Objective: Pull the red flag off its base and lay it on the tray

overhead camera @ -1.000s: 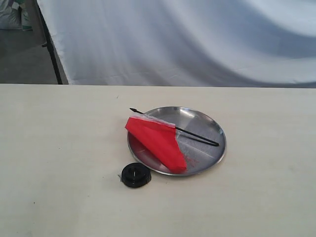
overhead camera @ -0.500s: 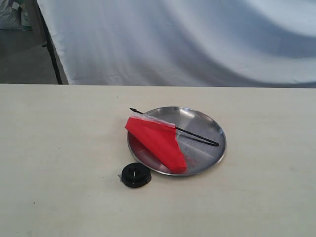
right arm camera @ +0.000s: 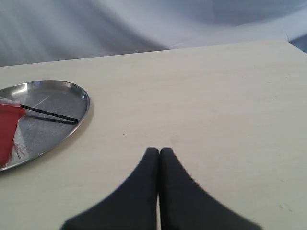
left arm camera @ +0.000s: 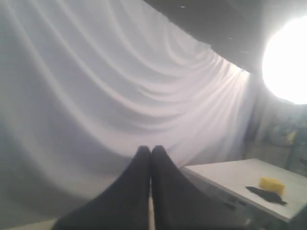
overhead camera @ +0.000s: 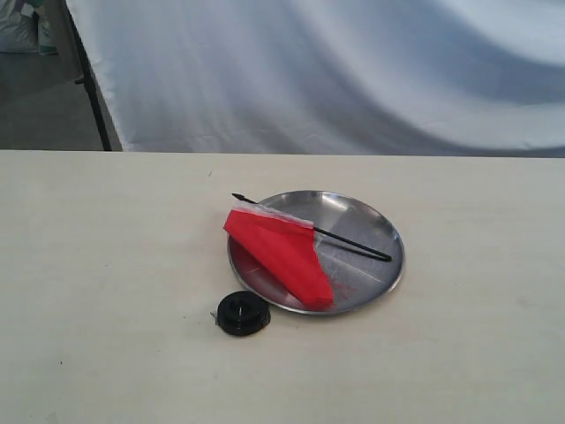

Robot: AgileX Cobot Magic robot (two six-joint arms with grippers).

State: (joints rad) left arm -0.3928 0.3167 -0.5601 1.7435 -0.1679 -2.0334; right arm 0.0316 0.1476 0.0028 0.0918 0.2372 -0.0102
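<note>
The red flag (overhead camera: pixel 281 252) lies flat on the tray (overhead camera: pixel 371 216), its black stick (overhead camera: pixel 353 243) running across the silver metal. In the right wrist view the same flag (right arm camera: pixel 7 129) and tray (right arm camera: pixel 62 96) show off to one side. The base (overhead camera: pixel 242 313), a small black disc, sits on the table just in front of the tray, apart from the flag. My right gripper (right arm camera: pixel 159 152) is shut over bare table with nothing in it. My left gripper (left arm camera: pixel 151 151) is shut too, pointing at the white backdrop. Neither arm appears in the exterior view.
A white cloth backdrop (overhead camera: pixel 353 71) hangs behind the pale table (overhead camera: pixel 106 265). A black stand leg (overhead camera: pixel 93 97) stands at the back left. In the left wrist view a second table (left arm camera: pixel 230 177) carries a yellow block (left arm camera: pixel 272 184) and a dark scrap.
</note>
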